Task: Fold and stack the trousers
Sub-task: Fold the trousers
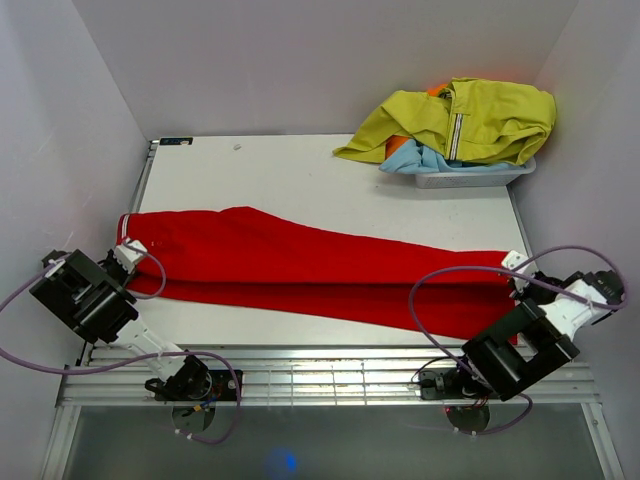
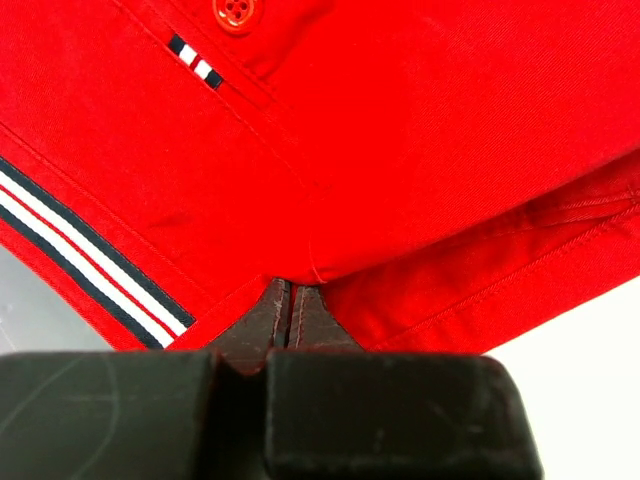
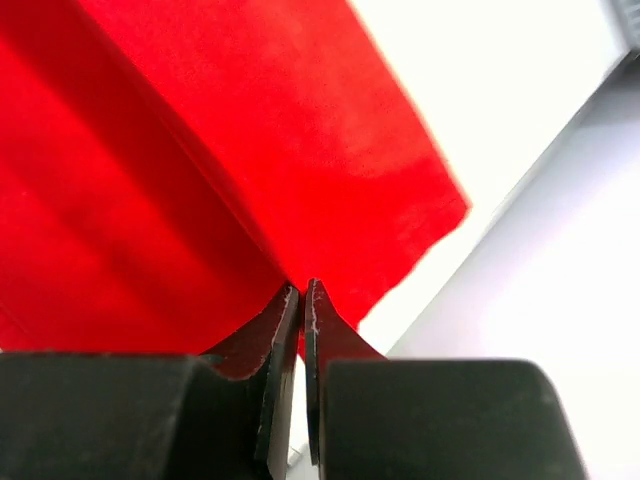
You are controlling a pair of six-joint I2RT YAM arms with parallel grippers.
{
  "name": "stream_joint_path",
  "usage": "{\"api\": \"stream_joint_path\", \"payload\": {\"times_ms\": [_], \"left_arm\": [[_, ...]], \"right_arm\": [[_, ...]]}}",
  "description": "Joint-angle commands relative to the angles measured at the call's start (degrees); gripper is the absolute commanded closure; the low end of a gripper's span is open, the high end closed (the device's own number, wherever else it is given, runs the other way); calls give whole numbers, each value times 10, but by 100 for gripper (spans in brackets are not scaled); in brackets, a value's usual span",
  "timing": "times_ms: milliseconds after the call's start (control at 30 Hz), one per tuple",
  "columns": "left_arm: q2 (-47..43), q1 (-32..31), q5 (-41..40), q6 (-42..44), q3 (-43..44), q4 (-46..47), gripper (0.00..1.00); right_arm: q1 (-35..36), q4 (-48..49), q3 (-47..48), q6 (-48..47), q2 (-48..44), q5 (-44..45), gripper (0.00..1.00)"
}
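The red trousers [image 1: 300,265] lie stretched across the table from left to right, folded lengthwise, waist at the left and leg ends at the right. My left gripper [image 1: 128,258] is shut on the trousers at the waist end; the left wrist view shows its jaws closed on a fabric edge [image 2: 300,275] beside the striped band [image 2: 90,265] and a red button [image 2: 233,10]. My right gripper [image 1: 515,268] is shut on the trousers at the leg end; the right wrist view shows its jaws pinching a red fold [image 3: 300,270].
A white bin [image 1: 470,175] at the back right holds the yellow-green trousers, a light blue garment [image 1: 415,157] and something orange. Grey walls close in on both sides. Slotted rails [image 1: 330,375] run along the near edge.
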Motion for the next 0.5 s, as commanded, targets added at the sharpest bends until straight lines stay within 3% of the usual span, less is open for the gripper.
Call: {"api": "stream_joint_path", "payload": {"times_ms": [0,100,200,333,467], "left_arm": [[12,5,-64,-22,13,18,100],[16,6,-73,-28,14,18,100],[19,6,-70,-31,14,18,100],[22,6,-71,-39,14,19,100],[24,6,-78,-40,13,20,100]], "right_arm": [[-8,-77,125,-446,17,2,92],[-11,-179,194,-457,26,17,92],[-1,-245,205,-460,24,74,92],[0,-243,133,-460,-17,195,92],[-1,-193,40,-461,-39,249,92]]}}
